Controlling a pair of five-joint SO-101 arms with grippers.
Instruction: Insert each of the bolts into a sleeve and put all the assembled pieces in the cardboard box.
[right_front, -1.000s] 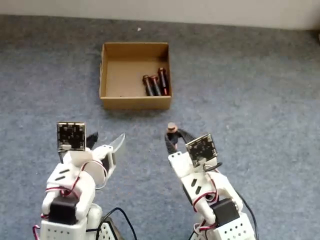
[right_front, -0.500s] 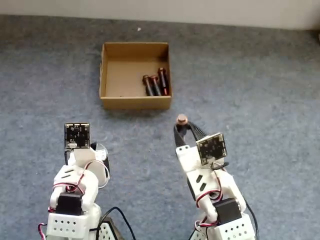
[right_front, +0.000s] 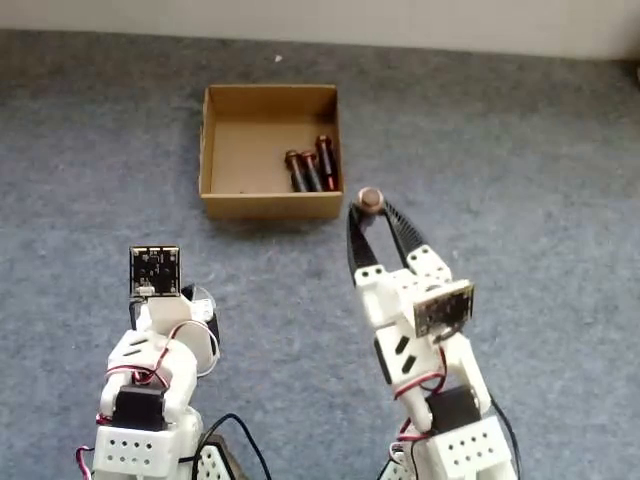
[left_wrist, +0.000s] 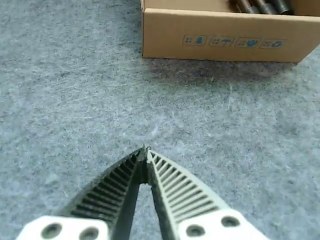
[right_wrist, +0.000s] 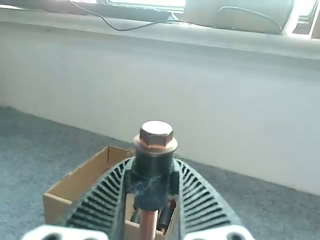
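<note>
In the high view, the cardboard box (right_front: 270, 207) is seen in the upper left-centre part of the frame, on the grey carpet (right_front: 520, 150). Three assembled pieces (right_front: 311, 169) are lying side by side inside it, near its right wall. In the left wrist view their ends (left_wrist: 260, 6) are also visible above the front wall of the box (left_wrist: 225, 42).

The right gripper (right_front: 372, 208) is found in the middle of the high view, just beside the lower right corner of the box and slightly outside it. Its fingers are clamped on one more assembled piece (right_front: 371, 196). In the right wrist view the piece is held upright: the copper-coloured bolt head (right_wrist: 156, 136) stands on top of the dark sleeve (right_wrist: 150, 175), which is pressed between the two ribbed fingers (right_wrist: 107, 192). The box (right_wrist: 75, 187) is seen behind them, in front of a white wall (right_wrist: 240, 110).

The left gripper (left_wrist: 145, 151) is held over bare carpet in the lower left of the high view, well apart from the box. Its fingers are closed together at the tips, and nothing is held between them.
</note>
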